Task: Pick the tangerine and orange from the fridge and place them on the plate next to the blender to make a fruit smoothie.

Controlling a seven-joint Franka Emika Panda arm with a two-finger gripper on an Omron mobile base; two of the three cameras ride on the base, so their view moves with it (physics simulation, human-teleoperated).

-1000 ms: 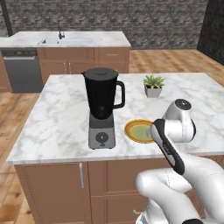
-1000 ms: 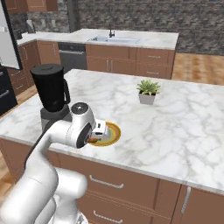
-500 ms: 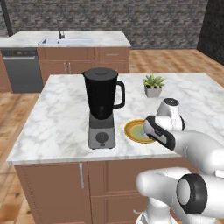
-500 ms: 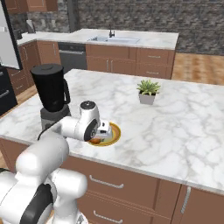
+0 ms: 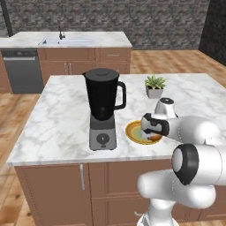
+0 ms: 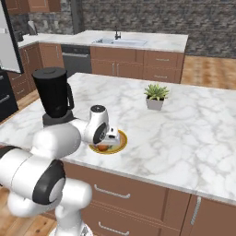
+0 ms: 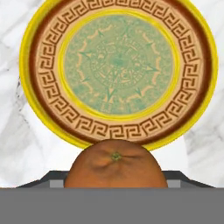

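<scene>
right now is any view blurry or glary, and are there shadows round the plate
Hand view: crisp, the plate pattern reads sharp, no glare; the orange fruit sits close at the bottom. Left base view: soft and slightly grainy, a faint shadow beside the blender. Right base view: even light, and the arm hides part of the plate.

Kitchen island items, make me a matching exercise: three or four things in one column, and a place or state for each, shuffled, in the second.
Things:
1. blender
2. plate
3. orange fruit
4. potted plant

Places or states:
A. held in the end effector above the plate's rim
B. small green leaves in a grey pot, farther back on the island
C. black jar on a grey base
D. patterned, nothing on it, beside the blender

Pairs: 1-C, 2-D, 3-A, 4-B
</scene>
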